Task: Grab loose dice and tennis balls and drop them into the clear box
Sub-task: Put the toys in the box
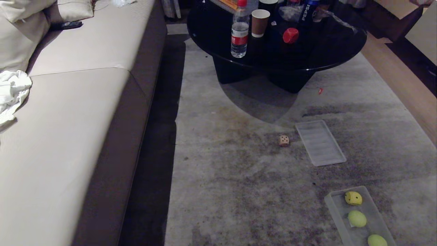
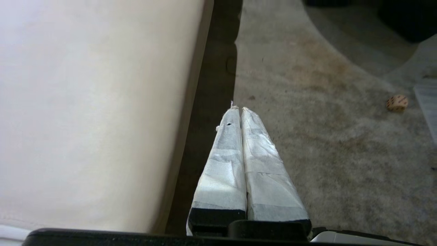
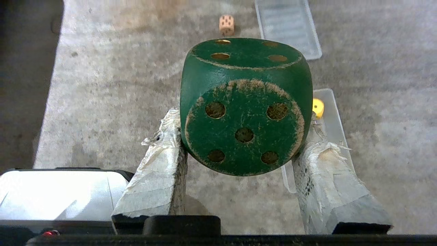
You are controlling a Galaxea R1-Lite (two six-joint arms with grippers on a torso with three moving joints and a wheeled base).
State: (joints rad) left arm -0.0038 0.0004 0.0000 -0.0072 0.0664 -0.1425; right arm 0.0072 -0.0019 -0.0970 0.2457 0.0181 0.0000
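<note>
My right gripper [image 3: 239, 118] is shut on a dark green die [image 3: 244, 102] and holds it above the carpet. The clear box [image 1: 336, 205] lies at the near right of the rug, with a yellow die [image 1: 353, 198] and two tennis balls [image 1: 357, 218] [image 1: 377, 240] in it; in the right wrist view the clear box [image 3: 329, 112] shows past the green die. A beige die [image 1: 284, 140] lies loose on the rug, and a red die [image 1: 290, 35] sits on the black table. My left gripper [image 2: 238, 108] is shut and empty by the sofa edge. Neither arm shows in the head view.
A flat ribbed translucent lid [image 1: 320, 142] lies on the rug right of the beige die. The round black table [image 1: 327, 51] carries a water bottle [image 1: 239, 32], a paper cup [image 1: 260, 22] and a Pepsi can [image 1: 306, 12]. A beige sofa [image 1: 75, 112] fills the left.
</note>
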